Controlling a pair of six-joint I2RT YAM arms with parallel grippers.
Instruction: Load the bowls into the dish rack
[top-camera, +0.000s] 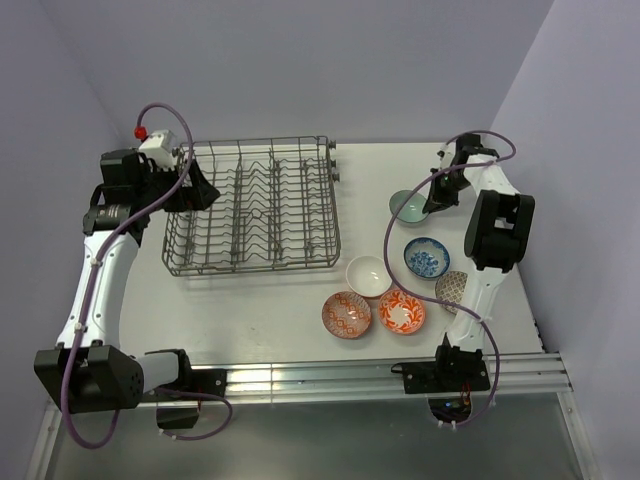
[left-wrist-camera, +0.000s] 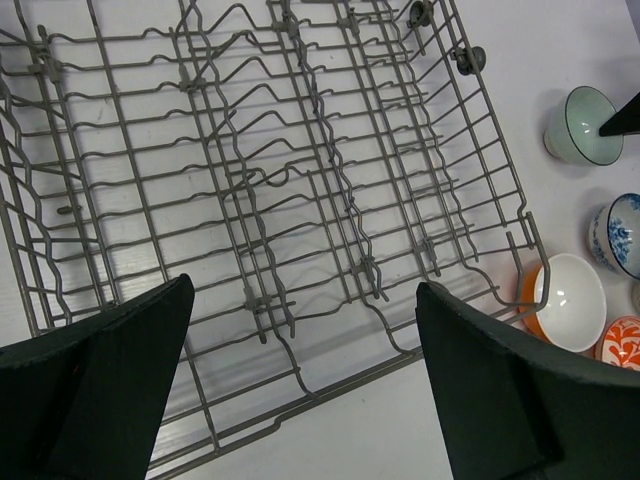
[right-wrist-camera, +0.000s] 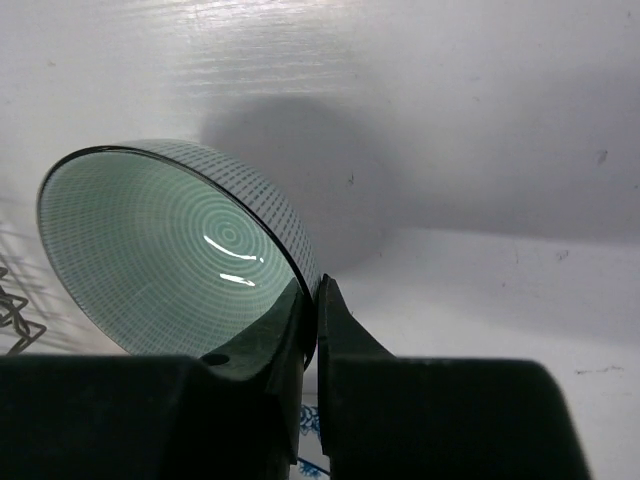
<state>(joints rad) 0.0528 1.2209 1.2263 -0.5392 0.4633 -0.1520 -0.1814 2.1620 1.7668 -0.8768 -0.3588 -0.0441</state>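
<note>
Right tool (right-wrist-camera: 315, 300) pinches the pale green bowl (right-wrist-camera: 170, 250) — left tool (left-wrist-camera: 302, 290), spread, angled down at the dish rack (left-wrist-camera: 300, 150).

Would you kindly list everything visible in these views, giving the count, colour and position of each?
dish rack: one, grey wire, left-centre of the table, no bowls in it.
pale green bowl: one, far right, held at its rim.
blue-white bowl: one, right side, nearer than the green one.
white bowl: one, orange outside, off the rack's near right corner.
red-orange patterned bowls: two, side by side, nearest the front edge.
speckled bowl: one, grey-brown, partly hidden by the right arm.
table: one, white.
left pincer: black, open, above the rack.
right pincer: black, shut on the pale green bowl's rim.
</note>
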